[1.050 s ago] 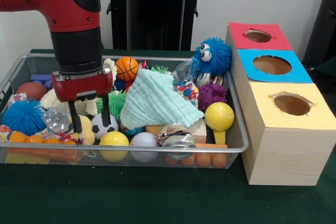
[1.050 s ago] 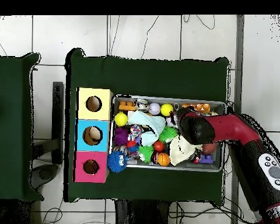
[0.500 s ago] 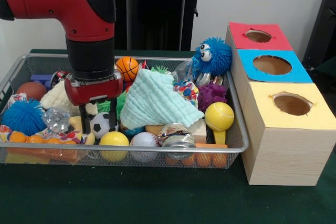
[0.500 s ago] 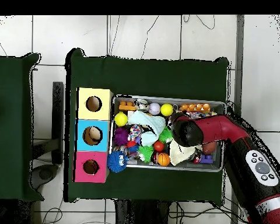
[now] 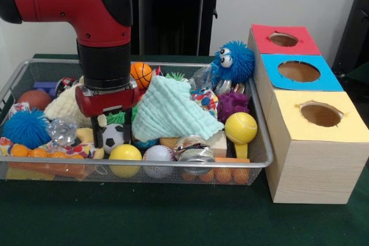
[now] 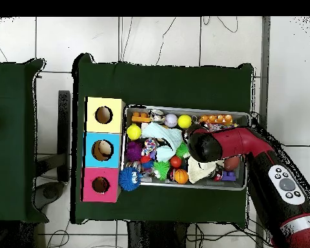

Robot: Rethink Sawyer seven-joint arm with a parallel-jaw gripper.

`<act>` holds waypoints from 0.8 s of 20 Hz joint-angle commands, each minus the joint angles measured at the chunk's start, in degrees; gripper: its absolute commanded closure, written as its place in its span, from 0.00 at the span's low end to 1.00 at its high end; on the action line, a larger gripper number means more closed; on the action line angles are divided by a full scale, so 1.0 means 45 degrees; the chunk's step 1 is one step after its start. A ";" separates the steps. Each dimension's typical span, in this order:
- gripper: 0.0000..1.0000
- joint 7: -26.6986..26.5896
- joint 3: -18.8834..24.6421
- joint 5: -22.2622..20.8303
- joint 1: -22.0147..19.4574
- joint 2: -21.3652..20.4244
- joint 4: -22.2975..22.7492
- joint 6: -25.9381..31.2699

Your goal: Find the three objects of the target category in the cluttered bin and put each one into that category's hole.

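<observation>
the gripper [image 5: 112, 133] straddles the small soccer ball [image 5: 113, 136], fingers apart on either side, near the wire bin's [image 5: 260, 142] front edge.

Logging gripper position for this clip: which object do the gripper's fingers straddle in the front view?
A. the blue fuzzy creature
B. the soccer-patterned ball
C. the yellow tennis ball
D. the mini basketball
B: the open gripper has one finger on each side of the soccer-patterned ball.

There is 1 wire bin [image 5: 262, 159] and 3 boxes with holes: 1 red box [image 5: 283, 39], 1 blue box [image 5: 299, 71], 1 yellow box [image 5: 320, 114]. 2 yellow balls [image 5: 241, 127], 1 soccer ball [image 5: 113, 136], 1 baseball [image 5: 157, 158], 1 basketball [image 5: 140, 74].
</observation>
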 commanded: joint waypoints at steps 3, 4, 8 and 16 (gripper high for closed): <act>0.00 -0.1148 -0.0436 0.0426 -0.0191 -0.0301 -0.0836 0.1384; 0.00 -0.1228 -0.0420 0.0559 -0.0164 -0.0360 -0.0870 0.1611; 0.00 -0.1483 -0.0539 0.0773 -0.0046 -0.0363 -0.1033 0.2124; 0.00 -0.2224 -0.0415 0.0998 -0.0241 -0.0217 -0.1079 0.2648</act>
